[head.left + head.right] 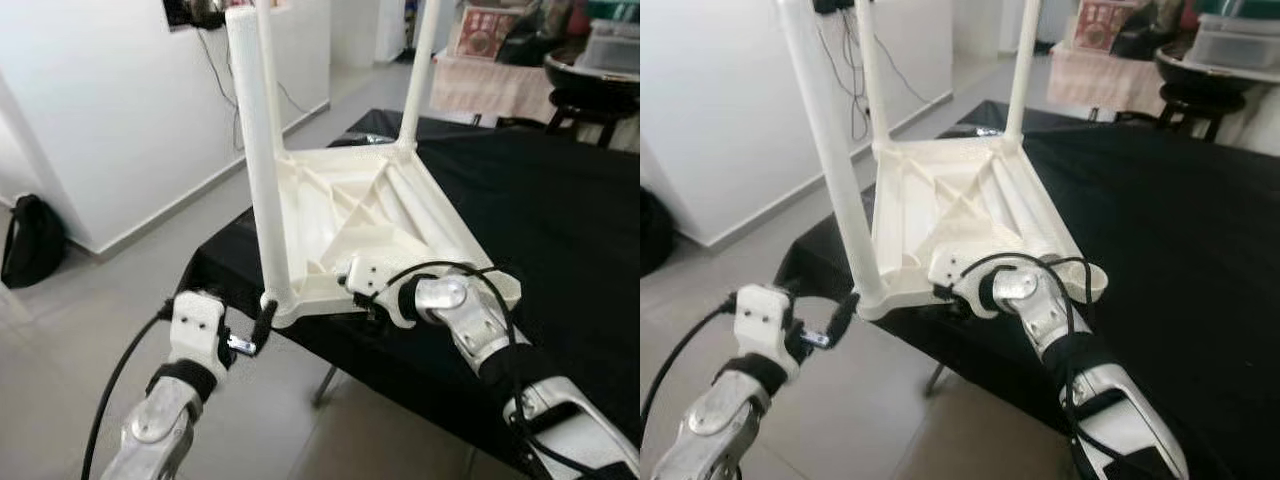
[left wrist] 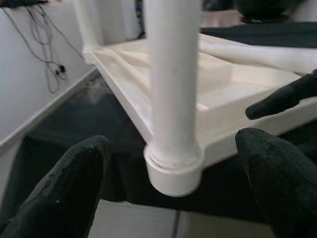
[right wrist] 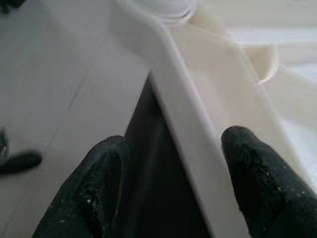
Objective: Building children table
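Left eye view: a white children's table [image 1: 375, 215] lies upside down on a black-covered worktop [image 1: 560, 210], its near-left corner overhanging the worktop's edge above the floor. Three legs stand upright in their sockets; the near leg [image 1: 255, 150] rises from that overhanging corner, and a loose leg [image 1: 425, 210] lies inside the upturned frame. The near-right corner socket [image 1: 505, 283] appears empty.

The left gripper [image 1: 262, 325] sits low at the near-left corner, just beside the base of the near leg. In the left wrist view its fingers [image 2: 74, 183] are spread wide to either side of the leg's collar [image 2: 174, 166], apart from it and holding nothing. The right gripper [image 1: 365, 300] reaches to the near rim of the frame; in the right wrist view its fingers [image 3: 252, 168] are parted with the rim [image 3: 190, 144] between them, though contact cannot be confirmed.

Risks, as judged: because the frame overhangs, a downward or outward pull at the near corner could tip or slide the table off the worktop. A sideways push by the left gripper could lever the near leg askew in its socket.
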`<state>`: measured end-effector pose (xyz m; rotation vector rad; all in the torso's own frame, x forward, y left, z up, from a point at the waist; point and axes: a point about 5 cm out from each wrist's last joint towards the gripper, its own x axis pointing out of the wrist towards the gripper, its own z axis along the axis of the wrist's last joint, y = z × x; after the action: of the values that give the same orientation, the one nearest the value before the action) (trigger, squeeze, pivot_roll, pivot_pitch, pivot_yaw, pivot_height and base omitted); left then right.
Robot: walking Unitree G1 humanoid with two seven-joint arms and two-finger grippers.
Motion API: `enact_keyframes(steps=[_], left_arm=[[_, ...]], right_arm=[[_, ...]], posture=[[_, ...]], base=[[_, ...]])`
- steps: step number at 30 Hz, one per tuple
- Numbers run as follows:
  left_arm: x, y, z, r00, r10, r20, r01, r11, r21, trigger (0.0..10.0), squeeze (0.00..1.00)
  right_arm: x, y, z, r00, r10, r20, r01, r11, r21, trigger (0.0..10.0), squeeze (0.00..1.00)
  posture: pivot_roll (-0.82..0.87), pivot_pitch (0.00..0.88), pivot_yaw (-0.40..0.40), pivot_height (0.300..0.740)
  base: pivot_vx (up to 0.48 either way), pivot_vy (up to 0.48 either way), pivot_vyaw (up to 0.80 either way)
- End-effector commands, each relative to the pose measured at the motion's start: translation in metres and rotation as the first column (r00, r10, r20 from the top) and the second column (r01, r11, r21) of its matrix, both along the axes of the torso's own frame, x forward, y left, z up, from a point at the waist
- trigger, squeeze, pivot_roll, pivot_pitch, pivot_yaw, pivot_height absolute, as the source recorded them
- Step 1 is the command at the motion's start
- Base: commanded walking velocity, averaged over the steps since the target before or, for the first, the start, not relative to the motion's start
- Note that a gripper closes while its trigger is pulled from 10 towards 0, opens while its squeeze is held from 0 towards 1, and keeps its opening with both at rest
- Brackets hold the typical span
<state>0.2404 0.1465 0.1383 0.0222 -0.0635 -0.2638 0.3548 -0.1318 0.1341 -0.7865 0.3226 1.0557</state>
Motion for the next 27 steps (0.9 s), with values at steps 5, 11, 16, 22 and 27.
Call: enact_keyframes(steps=[5,11,16,22,27], left_arm=[[-0.002,-0.006,-0.010,0.999,-0.019,-0.041,0.019,1.000,-0.007,10.0,0.00],[-0.004,-0.015,-0.014,0.998,-0.037,-0.057,0.036,0.999,-0.015,10.0,0.00],[-0.006,-0.019,-0.016,0.997,-0.046,-0.062,0.045,0.999,-0.018,10.0,0.00],[-0.007,-0.022,-0.017,0.997,-0.050,-0.066,0.049,0.999,-0.022,10.0,0.00],[-0.007,-0.024,-0.017,0.997,-0.044,-0.064,0.043,0.999,-0.028,10.0,0.00]], right_arm=[[0.004,-0.001,0.002,0.999,0.048,-0.001,-0.048,0.987,-0.150,10.0,0.00],[0.013,-0.009,0.003,1.000,0.027,0.005,-0.024,0.956,-0.292,10.0,0.00],[0.022,-0.007,0.007,0.999,-0.046,0.029,0.053,0.949,-0.310,10.0,0.00],[0.025,-0.001,0.005,0.996,-0.090,0.009,0.087,0.933,-0.350,10.0,0.00],[0.027,0.009,0.009,0.998,-0.060,-0.026,0.044,0.915,-0.401,0.0,0.00]], posture=[[-0.01,0.000,-0.032,0.740],[-0.01,0.000,-0.042,0.740],[-0.01,0.000,-0.049,0.740],[-0.01,0.000,-0.057,0.740],[-0.01,0.000,-0.074,0.740]], base=[[0.000,0.000,0.00],[0.000,0.000,0.00],[0.000,0.000,0.00],[0.000,0.000,0.00],[0.000,0.000,0.00]])
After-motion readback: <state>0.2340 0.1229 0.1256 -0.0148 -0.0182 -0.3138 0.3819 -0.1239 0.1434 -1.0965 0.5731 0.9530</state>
